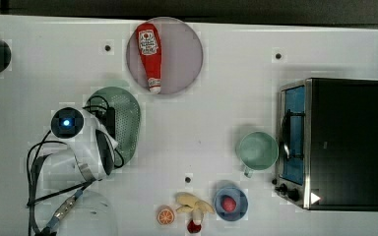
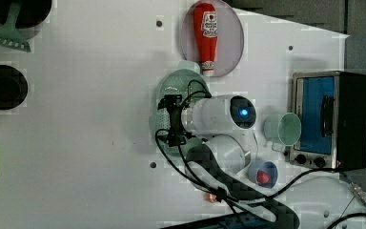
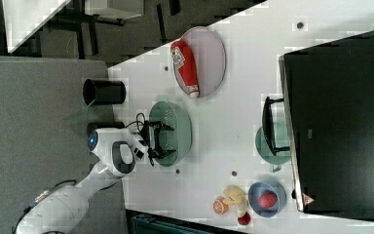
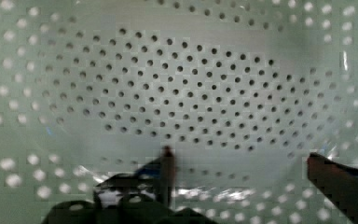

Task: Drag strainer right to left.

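The strainer [image 1: 129,118] is a pale green oblong basket full of small holes, lying left of centre in the top view, just below the grey plate. It also appears in the left view [image 2: 171,87] and the right view [image 3: 179,127]. My gripper [image 3: 168,140] reaches down into its basin and stands open; it holds nothing. In the wrist view the holed floor of the strainer [image 4: 191,84] lies close under the gripper [image 4: 240,156], with the dark fingertips [image 4: 168,161] set wide apart. The arm's white wrist covers the strainer's left part in the top view.
A grey plate [image 1: 187,54] bearing a red ketchup bottle [image 1: 148,54] lies right behind the strainer. A mint cup [image 1: 257,151] stands before a toaster oven [image 1: 334,142] on the top view's right. A blue bowl [image 1: 230,202], banana and orange slice lie near the front edge.
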Robot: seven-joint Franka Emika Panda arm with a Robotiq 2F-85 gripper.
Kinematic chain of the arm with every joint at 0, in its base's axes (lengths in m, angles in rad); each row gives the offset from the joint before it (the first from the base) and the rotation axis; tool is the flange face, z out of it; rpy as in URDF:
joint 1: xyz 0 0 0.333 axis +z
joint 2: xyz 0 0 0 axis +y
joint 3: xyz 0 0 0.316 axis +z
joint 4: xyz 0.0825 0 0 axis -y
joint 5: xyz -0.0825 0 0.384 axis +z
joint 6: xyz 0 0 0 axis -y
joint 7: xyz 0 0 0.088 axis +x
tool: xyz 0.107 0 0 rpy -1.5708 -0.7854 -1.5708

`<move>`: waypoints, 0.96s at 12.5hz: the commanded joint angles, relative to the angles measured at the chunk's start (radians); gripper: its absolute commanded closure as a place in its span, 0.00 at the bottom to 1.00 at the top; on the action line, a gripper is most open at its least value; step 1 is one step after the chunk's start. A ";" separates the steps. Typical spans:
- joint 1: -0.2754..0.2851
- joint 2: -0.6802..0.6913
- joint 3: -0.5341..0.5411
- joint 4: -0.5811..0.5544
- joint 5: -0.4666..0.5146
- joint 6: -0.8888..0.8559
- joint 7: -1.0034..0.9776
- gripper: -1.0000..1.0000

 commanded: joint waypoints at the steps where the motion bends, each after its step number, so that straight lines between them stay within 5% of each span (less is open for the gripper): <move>1: 0.067 0.017 0.023 0.057 -0.006 -0.024 0.126 0.00; 12: 0.175 0.108 0.024 0.217 0.079 -0.030 0.129 0.00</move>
